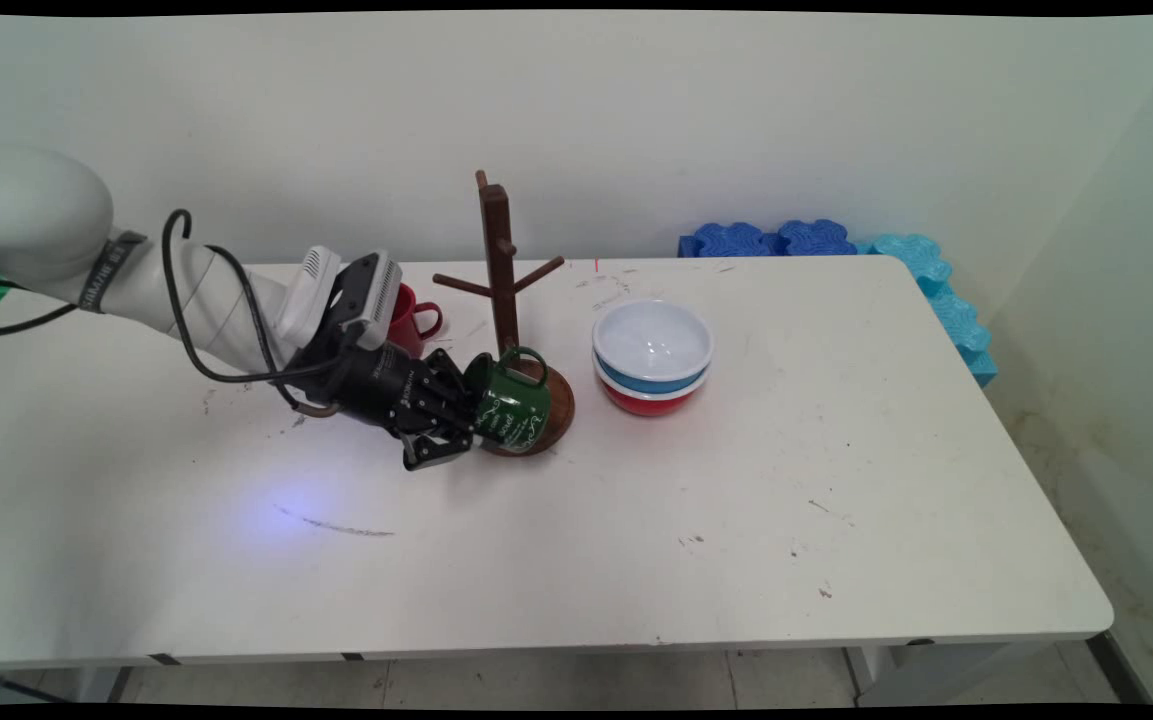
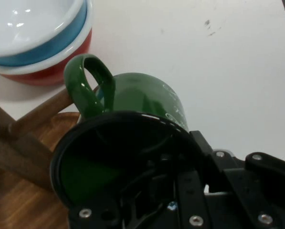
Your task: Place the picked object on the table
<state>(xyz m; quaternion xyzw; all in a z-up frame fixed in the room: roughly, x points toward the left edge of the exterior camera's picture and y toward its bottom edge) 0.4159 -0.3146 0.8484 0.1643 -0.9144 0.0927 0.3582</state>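
1. Gripper (image 1: 458, 420) clamped on the rim of the green mug (image 1: 510, 405), held tilted on its side over the mug tree (image 1: 506, 300) base; handle uppermost.
2. Judged: keep the clamp firm and the handle clear of the pegs.
3. Stacked bowls (image 1: 652, 352) beside the tree; top bowl empty; red mug (image 1: 408, 320) behind the arm, contents hidden.

A robot test room or lab rather than a home; a scuffed white bench (image 1: 636, 520) fills the frame, pushed against a bare pale wall (image 1: 636, 120) across the top; household props stand mid-frame as test pieces, a wooden mug tree (image 1: 506, 300) and stacked bowls (image 1: 652, 355); blue foam blocks (image 1: 836, 245) line the bench's far right edge; black cables (image 1: 206, 330) hang at left.
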